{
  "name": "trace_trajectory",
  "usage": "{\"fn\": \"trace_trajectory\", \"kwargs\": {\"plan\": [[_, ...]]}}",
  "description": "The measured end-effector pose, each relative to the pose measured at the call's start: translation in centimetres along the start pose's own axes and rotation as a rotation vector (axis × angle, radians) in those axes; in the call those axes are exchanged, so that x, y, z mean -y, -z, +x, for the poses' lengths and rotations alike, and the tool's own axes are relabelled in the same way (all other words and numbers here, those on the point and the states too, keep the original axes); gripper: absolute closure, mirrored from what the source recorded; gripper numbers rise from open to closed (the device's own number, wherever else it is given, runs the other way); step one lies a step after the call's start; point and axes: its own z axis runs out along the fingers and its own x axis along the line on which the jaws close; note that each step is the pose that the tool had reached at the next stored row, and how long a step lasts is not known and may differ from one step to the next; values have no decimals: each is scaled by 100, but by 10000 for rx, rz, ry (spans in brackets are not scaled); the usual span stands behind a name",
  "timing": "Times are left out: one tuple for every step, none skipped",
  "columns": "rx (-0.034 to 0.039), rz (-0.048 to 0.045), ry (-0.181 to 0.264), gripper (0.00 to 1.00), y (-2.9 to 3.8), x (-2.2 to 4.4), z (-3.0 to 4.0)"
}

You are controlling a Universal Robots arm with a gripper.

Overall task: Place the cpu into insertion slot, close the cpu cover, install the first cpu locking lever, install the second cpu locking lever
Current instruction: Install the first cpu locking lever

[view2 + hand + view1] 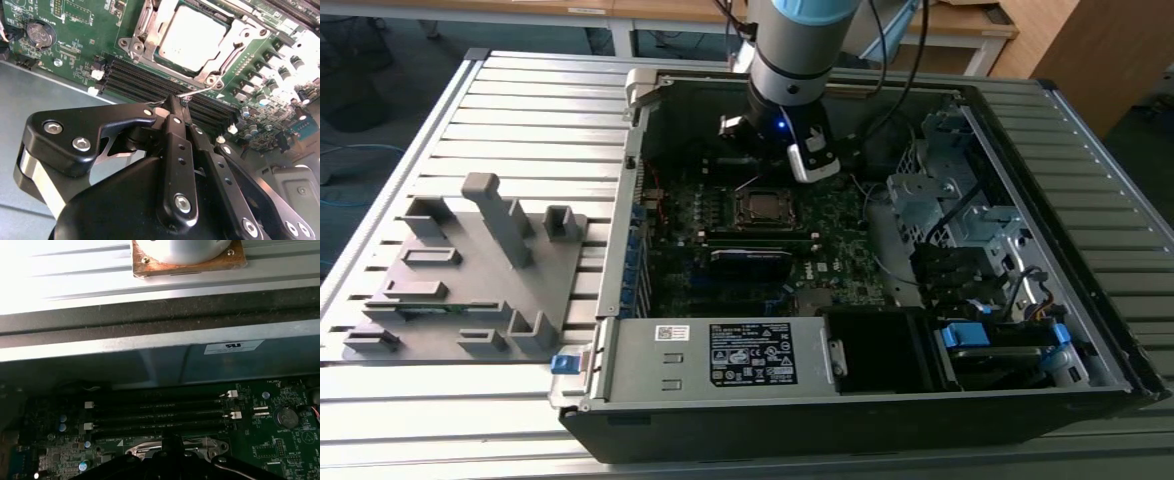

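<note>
Second wrist view: cpu (192, 37) is seated in the insertion slot (136, 49), dull silver top showing through the window of the cpu cover (239, 36). Cover is down flat over the chip. Gripper (173, 100) is clenched, both black fingers pressed together with no gap. The tips are right at the free end of a thin wire locking lever (200, 90), which runs from there back to the socket corner. Tips touch the wire; can't tell if it's pinched between them or just pushed. The lever end sits over the black memory slots (135, 80), just beside the socket. Coin cell battery (37, 32) is well off to one side on the green motherboard (75, 20).

First wrist view: gripper tip (173, 442) is low over the socket edge, with the memory slots (155, 412) and the case wall (150, 347) beyond.

Exterior view: arm (787, 50) reaches down into the open computer case (1067, 330) on the slatted counter (520, 120), above the socket mid-board. Grey fixture block (467, 270) lies on the counter at the exterior view's left, apart from the case.
</note>
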Motion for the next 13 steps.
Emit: {"fn": "trace_trajectory", "kwargs": {"plan": [[-1,4,1,90,-6,-3,1],[-1,10,1,90,-10,-8,2],[0,10,1,90,-16,-12,2],[0,11,1,90,-21,-17,3],[1,10,1,90,-26,-23,3],[0,11,2,90,-32,-31,5],[0,11,2,90,-38,-42,6],[1,14,2,90,-43,-53,8],[1,17,1,90,-48,-62,10],[1,20,1,90,-51,-68,10],[1,21,1,90,-54,-71,10],[1,22,3,90,-58,-72,10],[1,25,2,90,-63,-72,10]]}}
